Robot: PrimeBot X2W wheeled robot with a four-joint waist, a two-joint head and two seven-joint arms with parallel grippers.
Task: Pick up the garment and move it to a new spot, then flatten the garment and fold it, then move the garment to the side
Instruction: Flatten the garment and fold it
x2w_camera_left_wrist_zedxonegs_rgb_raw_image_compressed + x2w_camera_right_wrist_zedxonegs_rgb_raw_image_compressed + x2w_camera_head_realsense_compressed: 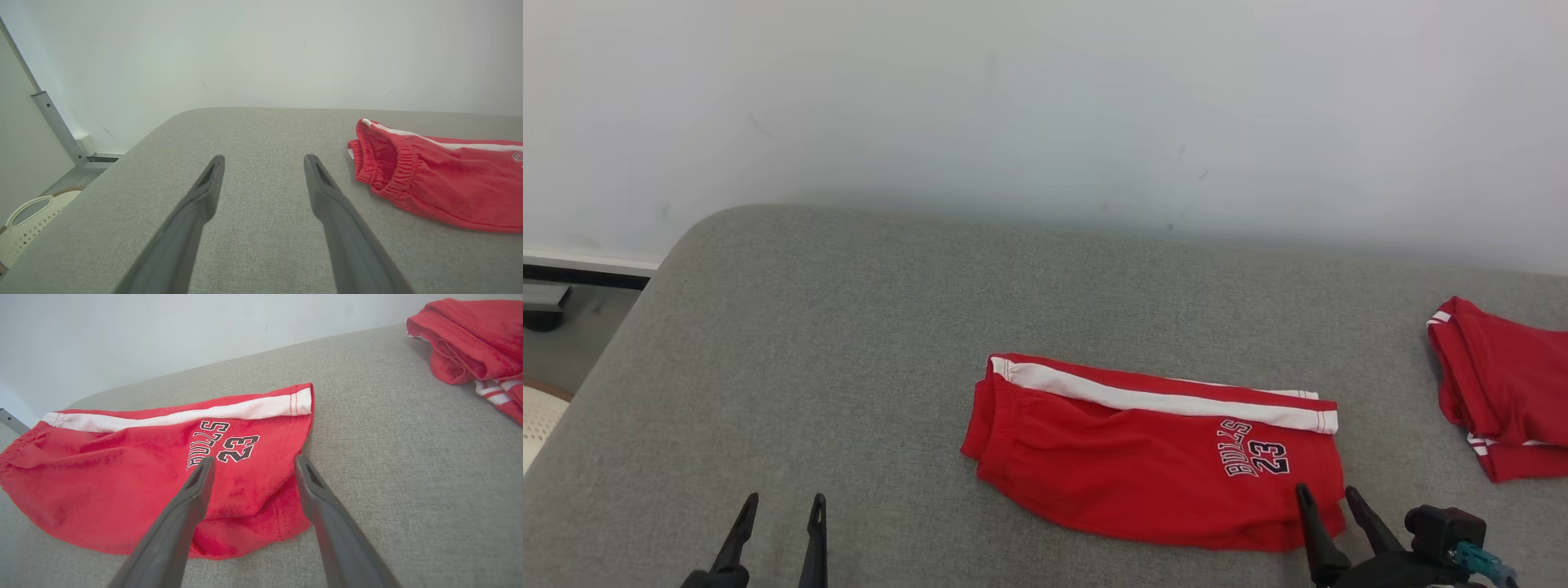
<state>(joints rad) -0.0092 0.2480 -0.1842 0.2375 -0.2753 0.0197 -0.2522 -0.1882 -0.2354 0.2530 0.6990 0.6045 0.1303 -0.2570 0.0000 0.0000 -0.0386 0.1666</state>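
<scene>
Red shorts (1152, 457) found folded flat on grey cushion (849, 367), near front edge, right of centre. Right gripper (1325, 490) over hem, fingers apart. Left gripper (786, 496) well apart from shorts, fingers spread.

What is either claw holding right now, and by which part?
Nothing is held. The right claw stands open over the hem corner of the folded red shorts; the left claw is open above the grey cushion.
</scene>
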